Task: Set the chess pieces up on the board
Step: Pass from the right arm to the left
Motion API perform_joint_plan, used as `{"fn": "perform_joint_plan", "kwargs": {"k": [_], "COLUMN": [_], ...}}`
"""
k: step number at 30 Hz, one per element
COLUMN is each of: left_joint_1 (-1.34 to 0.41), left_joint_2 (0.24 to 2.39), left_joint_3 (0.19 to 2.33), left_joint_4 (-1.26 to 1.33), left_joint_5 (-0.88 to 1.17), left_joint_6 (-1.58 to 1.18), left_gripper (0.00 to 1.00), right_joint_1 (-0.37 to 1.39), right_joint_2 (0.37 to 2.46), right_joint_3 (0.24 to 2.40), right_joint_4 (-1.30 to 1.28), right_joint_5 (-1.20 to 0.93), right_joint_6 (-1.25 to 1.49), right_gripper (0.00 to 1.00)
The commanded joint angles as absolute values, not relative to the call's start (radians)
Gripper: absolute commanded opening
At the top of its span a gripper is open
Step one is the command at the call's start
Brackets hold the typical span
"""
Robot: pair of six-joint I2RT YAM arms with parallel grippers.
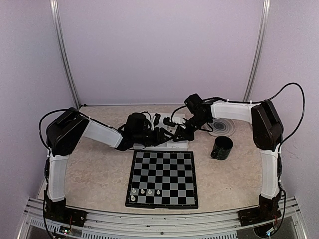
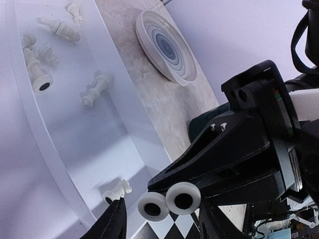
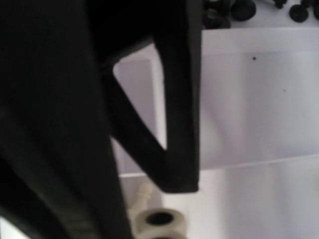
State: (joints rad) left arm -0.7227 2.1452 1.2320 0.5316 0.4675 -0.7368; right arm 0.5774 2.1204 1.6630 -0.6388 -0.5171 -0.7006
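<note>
Standing on the board (image 1: 162,172), at the table's front centre, are only a handful of white pieces (image 1: 141,191), clustered in its near-left corner. Most of the setup is waiting: loose white pieces (image 2: 94,89) and black pieces (image 3: 234,10) are lying in the white tray (image 2: 75,139) just behind. The left gripper (image 1: 166,135) is hovering there, fingers spread beside a fallen white piece (image 2: 117,190). The right gripper (image 1: 180,133) is reaching in too, fingers pressed almost together; whether they are pinching anything cannot be told.

Board (image 1: 169,164) black-grey checks; chess pieces (image 2: 94,89) white; tray (image 2: 99,144) white; plate (image 2: 164,45) grey concentric rings; mug (image 1: 221,148) dark.
</note>
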Motion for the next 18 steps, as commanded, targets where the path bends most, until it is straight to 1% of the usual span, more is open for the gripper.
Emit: {"fn": "perform_joint_plan", "kwargs": {"k": [1, 8, 12, 18], "left_joint_1": [-0.732, -0.735, -0.739, -0.746], "left_joint_2": [2.173, 2.187, 2.196, 2.207], "left_joint_3": [1.262, 1.272, 1.275, 1.272], "left_joint_4": [0.575, 0.609, 0.648, 0.680], "left_joint_5": [0.495, 0.508, 0.545, 0.587], "left_joint_6": [-0.753, -0.746, -0.743, -0.742], "left_gripper": [0.47, 0.46, 0.40, 0.27], "right_joint_1": [0.572, 0.572, 0.572, 0.572], "right_joint_2": [2.086, 2.081, 2.077, 2.082], "right_joint_3": [1.663, 1.650, 1.645, 1.646], "right_joint_4": [-0.646, -0.681, -0.694, -0.705], "right_joint_5": [-0.549, -0.596, -0.620, -0.632], "right_joint_6": [-0.705, -0.742, -0.750, -0.754], "right_gripper": [0.12, 0.13, 0.13, 0.14]}}
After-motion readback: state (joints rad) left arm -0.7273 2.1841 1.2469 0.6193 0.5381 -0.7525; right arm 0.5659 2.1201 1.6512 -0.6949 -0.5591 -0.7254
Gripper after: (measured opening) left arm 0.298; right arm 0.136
